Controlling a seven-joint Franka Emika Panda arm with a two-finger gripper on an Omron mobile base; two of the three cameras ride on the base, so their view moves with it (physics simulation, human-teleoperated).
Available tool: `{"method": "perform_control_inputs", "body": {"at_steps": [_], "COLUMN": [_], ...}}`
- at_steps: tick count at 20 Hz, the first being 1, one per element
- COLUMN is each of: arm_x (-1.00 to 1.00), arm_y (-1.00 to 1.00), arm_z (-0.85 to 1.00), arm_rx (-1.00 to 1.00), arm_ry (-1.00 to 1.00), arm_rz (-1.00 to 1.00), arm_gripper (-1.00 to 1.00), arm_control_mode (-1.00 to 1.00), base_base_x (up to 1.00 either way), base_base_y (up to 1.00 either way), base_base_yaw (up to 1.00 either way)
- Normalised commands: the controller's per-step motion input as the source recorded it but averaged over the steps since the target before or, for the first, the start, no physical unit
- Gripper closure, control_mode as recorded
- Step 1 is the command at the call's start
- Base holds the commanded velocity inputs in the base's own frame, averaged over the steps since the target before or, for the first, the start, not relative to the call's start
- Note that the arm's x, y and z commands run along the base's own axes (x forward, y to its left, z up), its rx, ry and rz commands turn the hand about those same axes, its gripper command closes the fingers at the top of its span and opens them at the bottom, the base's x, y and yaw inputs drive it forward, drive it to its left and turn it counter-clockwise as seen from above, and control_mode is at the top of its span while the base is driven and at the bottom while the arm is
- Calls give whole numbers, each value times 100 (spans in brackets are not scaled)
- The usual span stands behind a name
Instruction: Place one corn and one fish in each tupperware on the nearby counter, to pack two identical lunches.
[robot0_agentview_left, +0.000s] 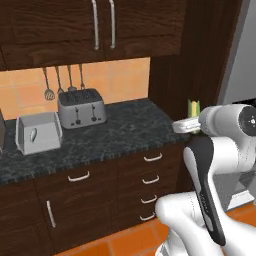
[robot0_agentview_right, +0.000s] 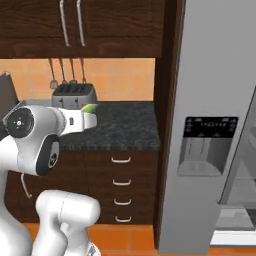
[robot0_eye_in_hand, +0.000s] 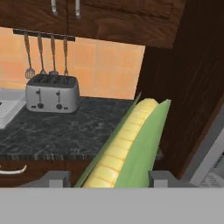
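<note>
One corn cob (robot0_eye_in_hand: 127, 140), yellow kernels with a green husk, fills the middle of the hand view, and my gripper (robot0_eye_in_hand: 109, 177) is shut on its lower end. From the left base view the corn (robot0_agentview_left: 194, 107) stands upright above the white hand (robot0_agentview_left: 186, 125), off the right end of the black counter (robot0_agentview_left: 125, 130). The right base view shows the cob (robot0_agentview_right: 90, 108) at the gripper (robot0_agentview_right: 81, 119), in front of the counter (robot0_agentview_right: 125, 127). The second cob and one tupperware are out of view.
A silver toaster (robot0_agentview_left: 81, 107) stands at the back under hanging utensils (robot0_agentview_left: 62, 80). Left of it sits a boxy light-grey tupperware with a fish in it. A tall dark wood panel (robot0_agentview_left: 200, 55) closes the counter's right end, with a grey fridge (robot0_agentview_right: 215, 125) beyond it.
</note>
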Motion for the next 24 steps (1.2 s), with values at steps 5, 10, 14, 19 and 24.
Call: {"method": "perform_control_inputs", "body": {"at_steps": [5, 10, 14, 19, 24], "arm_x": [0, 0, 0, 0, 17], "arm_y": [0, 0, 0, 0, 7], "arm_z": [0, 0, 0, 0, -33], "arm_rx": [0, 0, 0, 0, -5], "arm_ry": [0, 0, 0, 0, 7], "arm_rz": [0, 0, 0, 0, 0], "arm_gripper": [100, 100, 100, 100, 100], "arm_control_mode": [100, 100, 100, 100, -100], "base_base_x": [33, 59, 56, 37, 3], "base_base_y": [100, 100, 100, 100, 15], "base_base_yaw": [1, 1, 0, 0, 0]}}
